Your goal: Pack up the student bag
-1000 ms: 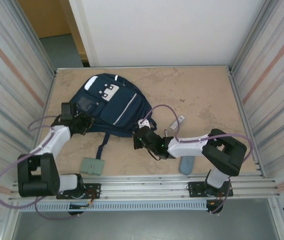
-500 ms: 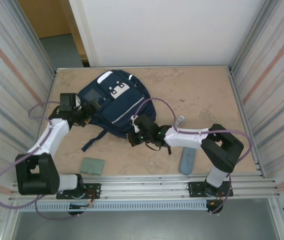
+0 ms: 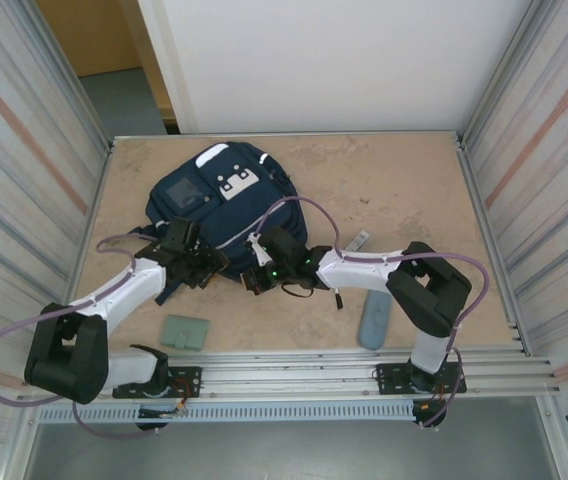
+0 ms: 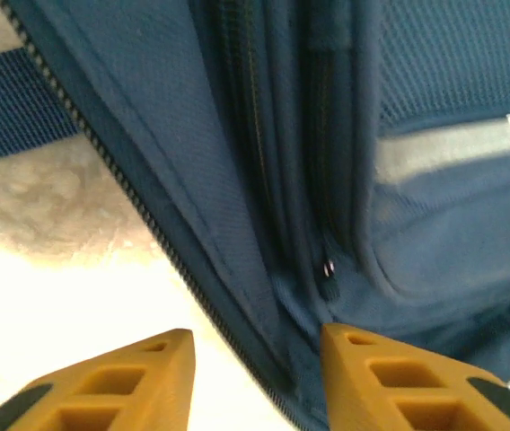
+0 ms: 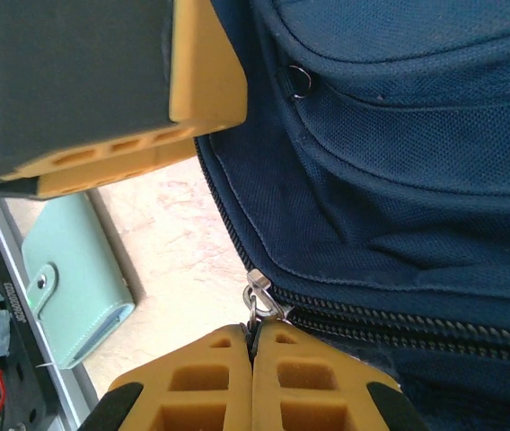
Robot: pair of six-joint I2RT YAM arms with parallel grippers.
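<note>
The right gripper (image 5: 253,339) is pinched together on the zipper pull (image 5: 259,301) at the near edge of the student bag (image 3: 226,200), which lies flat at the back left of the table (image 3: 414,190). The left gripper (image 4: 257,346) stands apart, straddling the bag's seam without clamping it. I'd worry that the small pull slips free, or that the unpinned bag drags along instead of unzipping. A green wallet (image 3: 184,331) and a pencil case (image 3: 373,322) lie near the front of the mottled beige top. Ribbed metal walls (image 3: 24,170) close in both sides.

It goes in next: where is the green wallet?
In the top view the green wallet lies on the table, front left of centre, just nearer than the student bag.
</note>
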